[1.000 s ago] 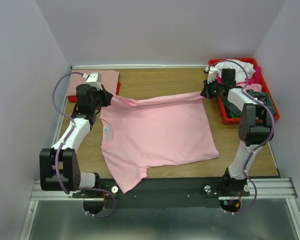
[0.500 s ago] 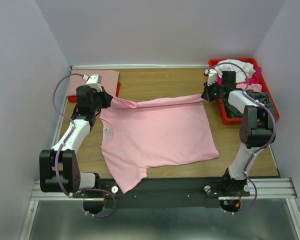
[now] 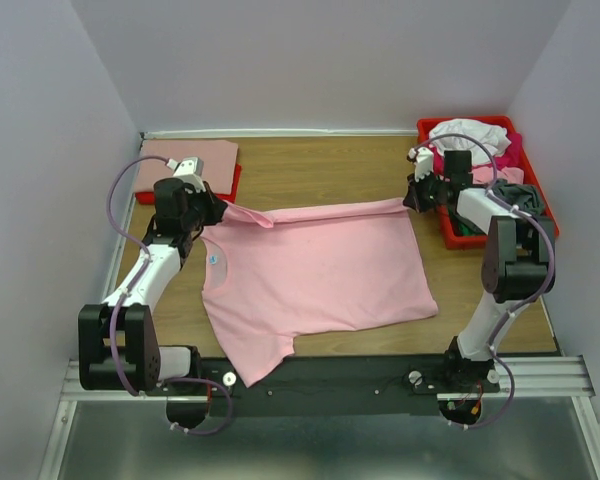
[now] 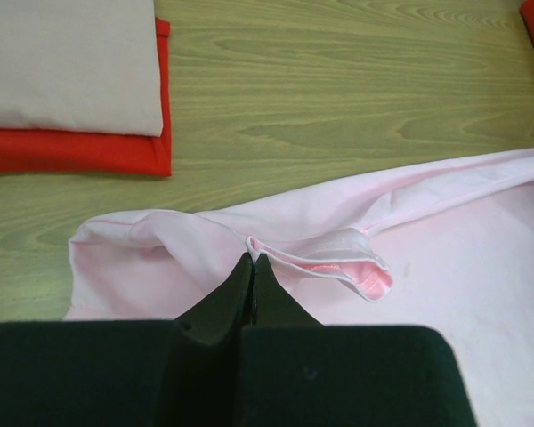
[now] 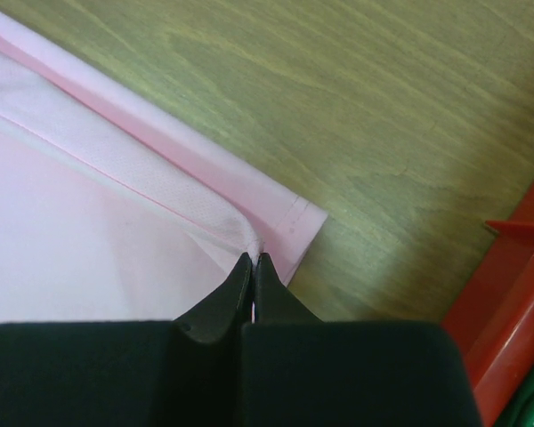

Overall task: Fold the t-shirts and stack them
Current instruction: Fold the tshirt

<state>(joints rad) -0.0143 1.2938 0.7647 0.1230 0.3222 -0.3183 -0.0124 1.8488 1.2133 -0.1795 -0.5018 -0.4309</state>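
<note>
My left fingers (image 4: 234,294) are pressed together, pinching a fold of the light pink t-shirt (image 3: 320,270) at its far left corner. My right fingers (image 5: 235,294) are likewise closed, pinching the shirt's far right corner at the hem. Between both grips the far edge runs as a doubled-over band. The rest of the shirt lies spread on the worktop (image 3: 320,165), blue neck label (image 3: 213,260) to the left. Far left: a folded salmon shirt (image 4: 71,62) on a red one (image 4: 80,153). Far right: a red tray (image 3: 448,236) holding bunched shirts (image 3: 470,134).
</note>
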